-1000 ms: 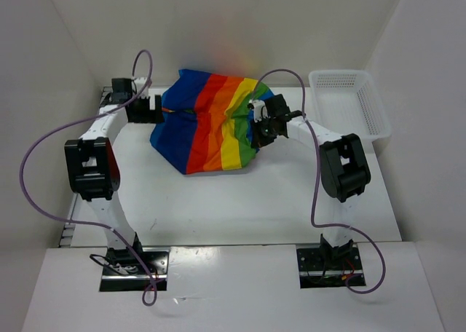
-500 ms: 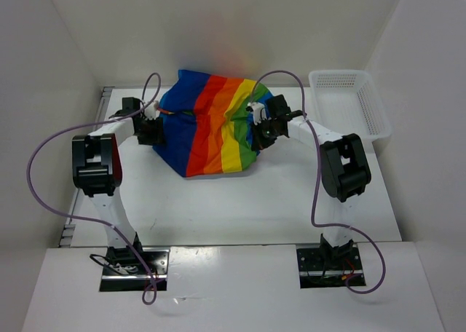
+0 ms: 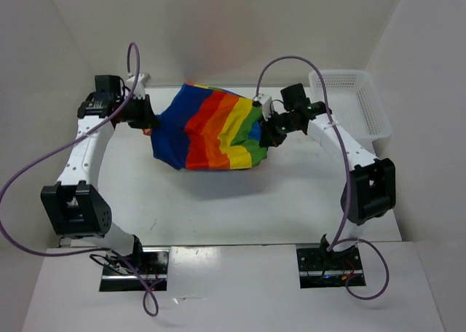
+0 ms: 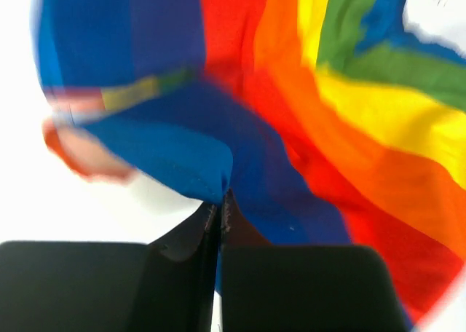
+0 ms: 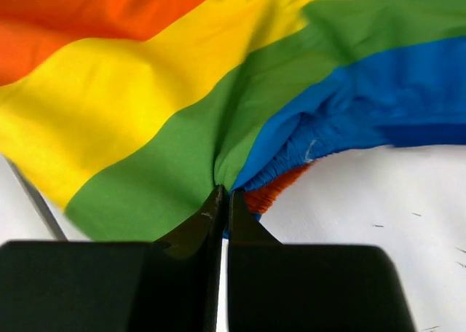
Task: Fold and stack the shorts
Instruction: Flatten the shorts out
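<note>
The shorts (image 3: 211,132) hang stretched btw both hands over the far part of the tabletop (image 3: 218,208). In the top view the stripes run blue, red, orange, yellow, green, blue from L to R. L hand (image 3: 145,121) is clenched on the blue side, R hand (image 3: 271,132) clenched on the green/blue side. Top view gives the whole spread: sagging lower edge w/ a soft shadow under it, but can't tell there if the cloth touches the surface. L wrist view, blurred, adds the close-up: fingertips (image 4: 193,234) pressed together w/ a fold of blue cloth pinched at the tips. R wrist view shows its tips closed where green meets blue, just beside the gathered waistband (image 5: 291,156), w/ a bit of orange-red cloth under it. White mesh basket (image 3: 378,117) sits at the far R corner, apart from the shorts, top view only. Tabletop is white, w/ plain white walls (image 3: 240,26) on three sides. Purple cables (image 3: 287,57) loop off each arm.
</note>
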